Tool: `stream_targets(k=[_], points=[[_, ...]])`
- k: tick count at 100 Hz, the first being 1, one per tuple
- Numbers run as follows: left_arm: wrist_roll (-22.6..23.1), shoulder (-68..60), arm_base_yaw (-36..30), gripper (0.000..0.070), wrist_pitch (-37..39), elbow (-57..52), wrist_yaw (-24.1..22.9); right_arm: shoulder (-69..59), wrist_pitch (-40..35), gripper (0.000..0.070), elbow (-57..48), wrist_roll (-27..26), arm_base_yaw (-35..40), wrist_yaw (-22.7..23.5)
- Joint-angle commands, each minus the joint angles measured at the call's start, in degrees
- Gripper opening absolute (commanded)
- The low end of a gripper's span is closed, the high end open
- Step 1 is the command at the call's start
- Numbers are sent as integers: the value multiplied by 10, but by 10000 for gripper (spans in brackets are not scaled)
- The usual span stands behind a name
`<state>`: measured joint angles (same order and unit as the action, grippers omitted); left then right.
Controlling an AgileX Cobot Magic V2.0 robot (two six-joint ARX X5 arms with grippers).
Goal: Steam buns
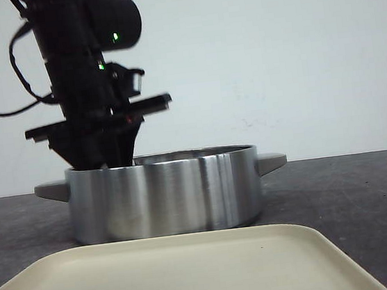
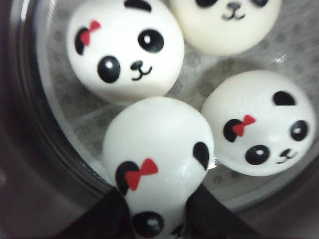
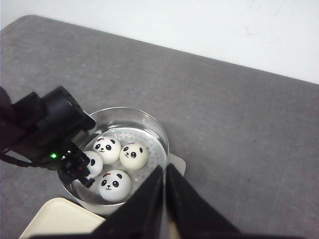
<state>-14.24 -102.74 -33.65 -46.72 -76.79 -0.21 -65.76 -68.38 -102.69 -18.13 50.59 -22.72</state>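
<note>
While the left end effector point(image 2: 158, 219) grips one, four buns point(image 3: 133, 156) sit in the steamer pot point(image 1: 164, 196) — right end effector point(image 3: 164, 172) closed.

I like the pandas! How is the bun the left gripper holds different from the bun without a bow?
The held bun wears a red bow; the bowless bun has none. The held bun sits between the left gripper's fingers; the bowless bun lies free in the steamer pot. The bowless bun looks creamier. Both are round panda faces.

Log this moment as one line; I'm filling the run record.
left gripper: shut on bun in steamer pot | right gripper: shut, empty | buns in pot: four | tray: bare
</note>
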Motion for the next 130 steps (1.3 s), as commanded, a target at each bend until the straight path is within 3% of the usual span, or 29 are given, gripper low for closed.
stream_targets(k=[1, 14, 33, 43, 74, 88, 92, 99, 104, 117, 130], points=[[12, -19, -4, 13, 0, -14, -3, -4, 4, 0, -11, -10, 6, -3], [11, -33, -4, 59, -4, -14, -3, -4, 4, 0, -11, -10, 6, -2], [11, -34, -4, 474, -15, -21, -3, -4, 0, 0, -11, -14, 6, -2], [11, -34, -4, 561, -26, -36, -3, -4, 0, 0, -11, -19, 6, -2], [12, -24, -4, 561, -78, -139, -3, -5, 0, 0, -11, -20, 6, -5], [-8, 32, -4, 538, -38, -153, -14, -5, -3, 0, -11, -20, 6, -40], [-8, 59, -4, 461, -19, -153, -22, -5, -2, 1, -10, -20, 6, -51], [-7, 113, -7, 239, 12, -153, -40, -4, 1, 7, -6, -20, 8, -71], [-8, 152, -10, 151, 29, -153, -41, -3, 4, 7, -3, -20, 12, -83], [-8, 254, -11, 95, 44, -153, -50, 3, 44, 7, 19, -20, 36, -110], [1, 347, -11, 28, 28, -152, -60, 25, 157, 7, 88, -19, 64, -113]])
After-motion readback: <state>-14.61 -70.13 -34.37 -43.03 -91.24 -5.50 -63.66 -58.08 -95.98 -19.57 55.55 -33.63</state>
